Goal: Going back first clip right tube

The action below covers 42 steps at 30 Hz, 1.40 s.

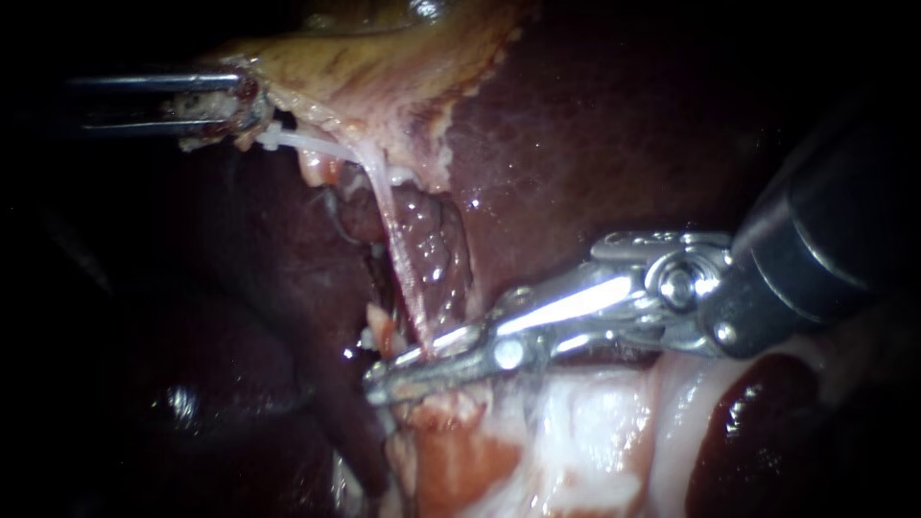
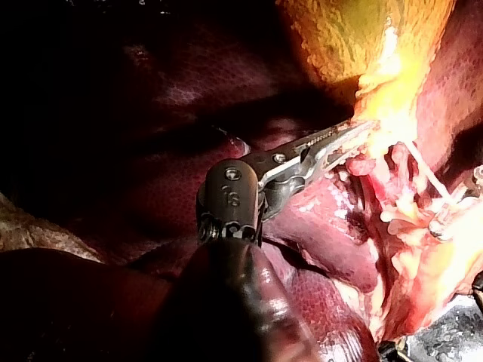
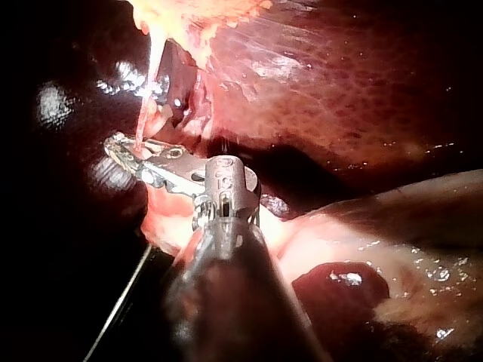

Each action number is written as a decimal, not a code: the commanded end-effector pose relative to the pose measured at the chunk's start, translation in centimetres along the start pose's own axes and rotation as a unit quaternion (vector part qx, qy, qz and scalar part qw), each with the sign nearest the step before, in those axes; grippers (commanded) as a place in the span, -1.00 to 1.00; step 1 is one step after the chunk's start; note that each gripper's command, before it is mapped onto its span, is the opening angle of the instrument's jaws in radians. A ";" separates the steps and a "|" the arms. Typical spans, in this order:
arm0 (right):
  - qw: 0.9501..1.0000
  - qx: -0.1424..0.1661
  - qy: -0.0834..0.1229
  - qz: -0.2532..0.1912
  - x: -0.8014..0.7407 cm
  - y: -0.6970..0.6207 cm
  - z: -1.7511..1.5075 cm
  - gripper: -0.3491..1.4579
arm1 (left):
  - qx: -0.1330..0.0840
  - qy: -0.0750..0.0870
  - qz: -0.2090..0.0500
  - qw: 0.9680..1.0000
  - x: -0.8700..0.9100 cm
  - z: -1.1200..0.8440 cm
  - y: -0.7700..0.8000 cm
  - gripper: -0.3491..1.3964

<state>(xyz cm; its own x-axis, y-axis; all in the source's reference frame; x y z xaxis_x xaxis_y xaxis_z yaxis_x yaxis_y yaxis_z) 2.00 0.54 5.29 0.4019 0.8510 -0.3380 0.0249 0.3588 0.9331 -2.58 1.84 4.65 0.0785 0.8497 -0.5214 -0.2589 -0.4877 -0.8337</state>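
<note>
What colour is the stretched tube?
The tube is a glossy, pale pinkish white; it shows best in the endoscope view.

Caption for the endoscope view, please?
Left instrument grips the gallbladder edge; a taut pale tube runs down to the right instrument, liver behind.

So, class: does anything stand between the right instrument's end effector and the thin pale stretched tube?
Nothing visible does. The right instrument's end effector touches the lower end of the thin pale stretched tube; the dark red liver lies behind it, not between.
</note>
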 end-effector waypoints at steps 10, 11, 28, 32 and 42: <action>0.998 0.011 0.023 -0.065 -0.09 0.16 0.21 -0.10 | 0.000 0.000 0.000 1.000 0.00 0.00 0.01 -1.00; 0.997 0.008 0.025 -0.071 -0.09 0.17 0.22 -0.08 | 0.000 0.000 0.000 1.000 0.00 0.00 0.01 -1.00; 0.957 -0.115 -0.003 -0.266 -0.32 0.18 -0.33 -0.06 | 0.000 0.000 0.000 1.000 0.00 -0.01 0.00 -1.00; 0.949 -0.120 -0.002 -0.290 -0.29 0.13 -0.52 -0.06 | 0.000 0.000 0.000 1.000 0.00 -0.01 0.00 -1.00; 0.936 -0.112 -0.008 -0.334 -0.23 0.02 -1.00 -0.06 | -0.001 0.000 0.000 1.000 -0.01 -0.02 -0.01 -1.00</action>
<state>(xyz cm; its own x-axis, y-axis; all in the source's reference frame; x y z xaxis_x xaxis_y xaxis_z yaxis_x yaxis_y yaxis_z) 0.96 0.74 5.25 0.3779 0.4002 -0.8349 0.0839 0.8832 0.4613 -2.55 1.83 4.65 0.0777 0.8495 -0.5218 -0.2583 -0.4884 -0.8335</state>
